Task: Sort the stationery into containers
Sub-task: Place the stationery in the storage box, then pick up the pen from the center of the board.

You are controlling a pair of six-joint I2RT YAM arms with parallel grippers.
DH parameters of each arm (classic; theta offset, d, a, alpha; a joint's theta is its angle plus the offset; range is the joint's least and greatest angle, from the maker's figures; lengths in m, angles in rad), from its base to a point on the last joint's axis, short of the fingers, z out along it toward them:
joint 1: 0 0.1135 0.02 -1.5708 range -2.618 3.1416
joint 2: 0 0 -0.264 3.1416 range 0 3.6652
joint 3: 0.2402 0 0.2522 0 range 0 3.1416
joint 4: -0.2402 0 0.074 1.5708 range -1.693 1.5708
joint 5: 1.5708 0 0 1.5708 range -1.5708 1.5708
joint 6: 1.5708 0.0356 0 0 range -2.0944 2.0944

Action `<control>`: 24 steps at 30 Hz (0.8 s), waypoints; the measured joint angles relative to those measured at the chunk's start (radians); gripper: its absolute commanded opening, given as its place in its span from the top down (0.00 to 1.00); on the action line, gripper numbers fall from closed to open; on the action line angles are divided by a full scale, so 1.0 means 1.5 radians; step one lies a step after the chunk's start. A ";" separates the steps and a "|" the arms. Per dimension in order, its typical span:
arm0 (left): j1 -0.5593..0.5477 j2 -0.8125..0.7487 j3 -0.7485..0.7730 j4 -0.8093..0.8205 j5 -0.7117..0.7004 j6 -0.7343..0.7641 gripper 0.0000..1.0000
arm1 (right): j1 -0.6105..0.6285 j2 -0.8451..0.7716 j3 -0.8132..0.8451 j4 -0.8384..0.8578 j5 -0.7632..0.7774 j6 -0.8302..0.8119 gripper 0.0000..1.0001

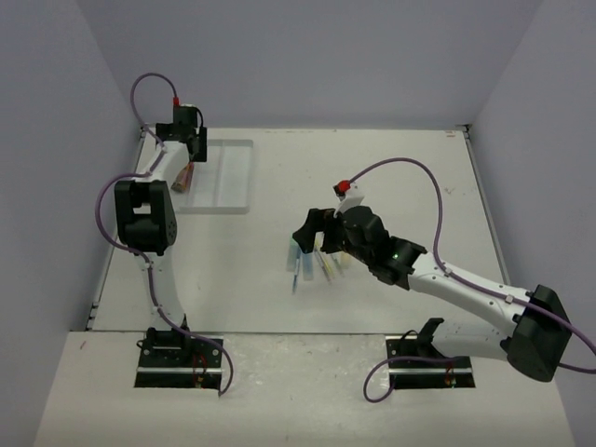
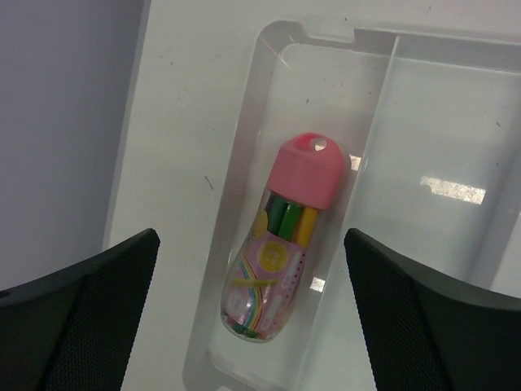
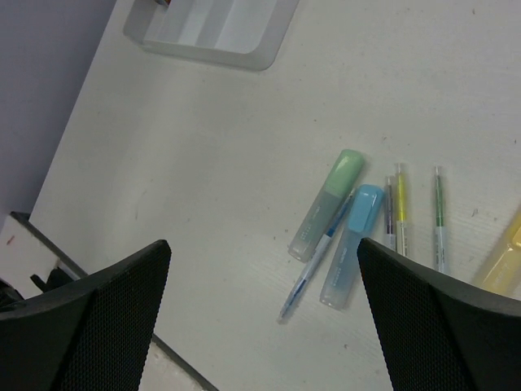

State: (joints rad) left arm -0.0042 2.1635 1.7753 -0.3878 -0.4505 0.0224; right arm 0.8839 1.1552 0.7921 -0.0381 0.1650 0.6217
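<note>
So the tube (image 2: 281,252) is already in the tray (image 1: 228,177), which sits up in the far-left corner of the worktop (image 1: 419,177). It's lying flat in the long compartment nearest the left edge, and the pink cap (image 2: 309,167) is easy to see from the left wrist cam. The other compartments I can see look bare.

The left gripper (image 2: 251,236) hangs right above the tube with its jaws wide apart. One jaw is on each side and neither touches it, so it's holding nothing.

Everything else is in a loose bunch around the middle of the worktop, a bit toward the near edge. The green highlighter (image 3: 328,204) and blue highlighter (image 3: 352,244) lie side by side, with a thin blue pen (image 3: 303,285) slanted between them and poking out at the bottom. Just beside those are three thin pens roughly parallel: a purple pen (image 3: 389,213) and a yellow pen (image 3: 400,204) practically touching, and a green pen (image 3: 440,220) a little apart. The yellow highlighter (image 3: 505,257) is at the end of the row, partly cut off by the gripper's finger in the wrist view.

The right gripper (image 3: 264,244) hovers over this bunch, also spread open and gripping nothing. All of these items lie flat on the worktop, well apart from the tray.
</note>
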 measured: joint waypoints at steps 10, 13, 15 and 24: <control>0.001 -0.095 0.006 -0.142 0.080 -0.182 0.00 | -0.106 0.113 0.093 -0.180 0.001 0.017 0.25; 0.000 -0.255 -0.108 -0.115 0.185 -0.241 0.00 | -0.132 0.141 0.101 -0.240 0.007 0.015 0.27; -0.017 -0.406 -0.236 -0.067 0.238 -0.268 0.00 | -0.149 0.176 0.113 -0.275 0.012 0.012 0.31; -0.118 -0.632 -0.463 -0.002 0.345 -0.288 0.00 | -0.205 0.345 0.156 -0.329 0.020 -0.005 0.46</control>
State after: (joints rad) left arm -0.1809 1.2160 1.0804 -0.3910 0.0676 -0.4091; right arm 0.5757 1.6727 1.0258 -0.5320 0.1948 0.6145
